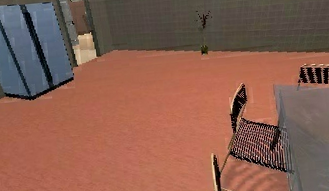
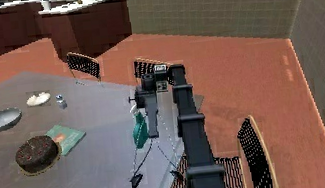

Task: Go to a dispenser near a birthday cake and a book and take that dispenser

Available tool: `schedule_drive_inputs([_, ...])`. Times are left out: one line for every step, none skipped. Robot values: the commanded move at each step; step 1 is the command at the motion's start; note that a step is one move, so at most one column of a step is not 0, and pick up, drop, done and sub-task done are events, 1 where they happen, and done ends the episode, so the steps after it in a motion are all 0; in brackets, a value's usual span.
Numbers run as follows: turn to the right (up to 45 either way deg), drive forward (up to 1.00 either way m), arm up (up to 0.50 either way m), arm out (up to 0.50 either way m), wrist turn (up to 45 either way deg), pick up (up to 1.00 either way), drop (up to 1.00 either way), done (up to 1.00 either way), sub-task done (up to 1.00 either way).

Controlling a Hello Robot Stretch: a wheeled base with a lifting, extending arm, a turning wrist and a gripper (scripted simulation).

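Green dispenser [image 2: 139, 133] is seen at the table [image 2: 92, 114] edge, right of cake [image 2: 36, 153] and book [image 2: 67, 137]. Gripper [image 2: 150, 113] is positioned at it; opening and hold cannot be told.

Whether the tool [image 2: 148, 126] holds the teal object [image 2: 140, 134] cannot be told.

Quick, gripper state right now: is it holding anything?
Gripper: cannot be told whether it holds anything; a small green thing sits on the grey table right at its far end.
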Motion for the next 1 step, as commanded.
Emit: schedule_drive_inputs([0.0, 0.00, 0.00, 0.00, 45.0, 0.00, 0.00, 0.00, 0.00])
